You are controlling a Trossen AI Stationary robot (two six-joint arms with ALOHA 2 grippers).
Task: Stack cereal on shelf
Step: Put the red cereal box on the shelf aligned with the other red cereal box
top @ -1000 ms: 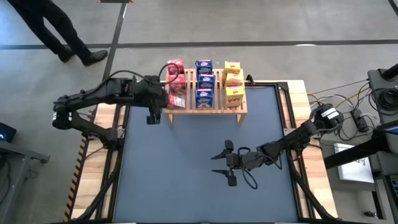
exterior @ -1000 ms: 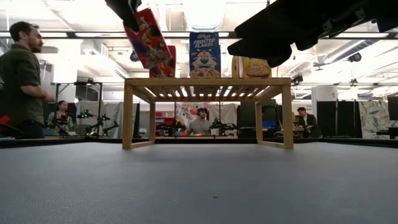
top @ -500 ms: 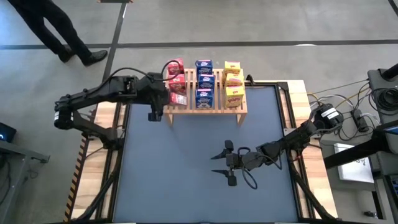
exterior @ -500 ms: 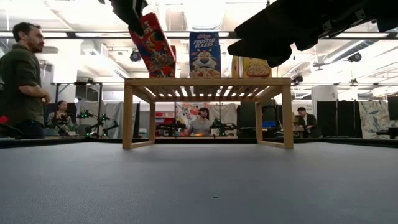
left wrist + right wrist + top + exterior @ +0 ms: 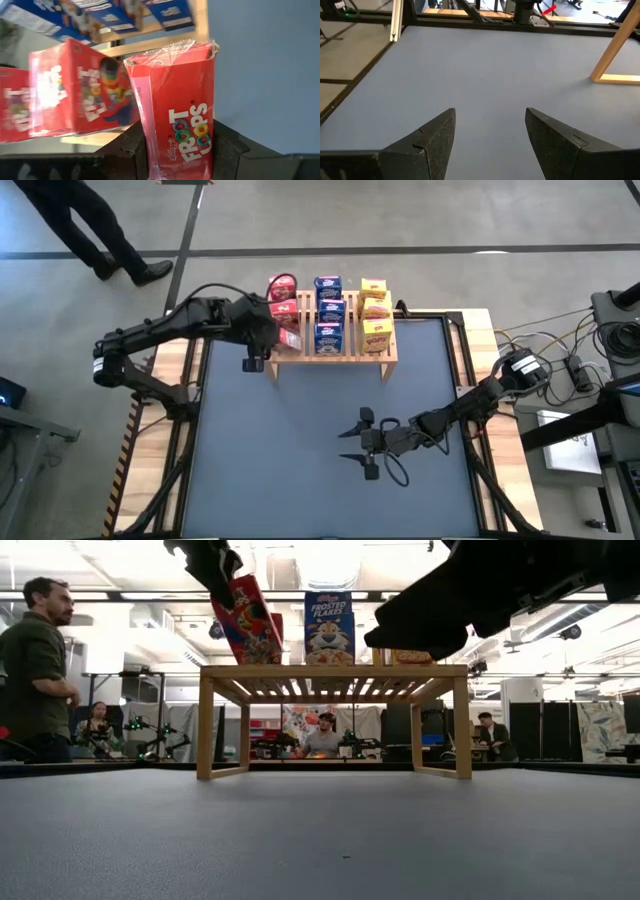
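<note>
Held box: a red cereal box (image 5: 175,115) is clamped between the fingers of the left gripper (image 5: 268,328); it is carried tilted at the left end of the shelf (image 5: 385,356), above its top, seen in the low view (image 5: 245,620).
Step in hand: placement of the last red box is judged to be under way; release is not yet made.
Next move: the box is to be righted and lowered into the red column beside the red boxes already set down (image 5: 75,95), then let go; the tilt is judged the main risk of knocking a neighbour.
Shelf contents: red boxes along the left end (image 5: 283,288), blue boxes along the middle (image 5: 328,310), yellow boxes along the right end (image 5: 375,310); exact counts cannot be told.
Shelf position: at the table's far edge, centred.
Right gripper (image 5: 367,446): held idle over the mat (image 5: 300,460) toward the table's right side, jaws apart, nothing between them.
</note>
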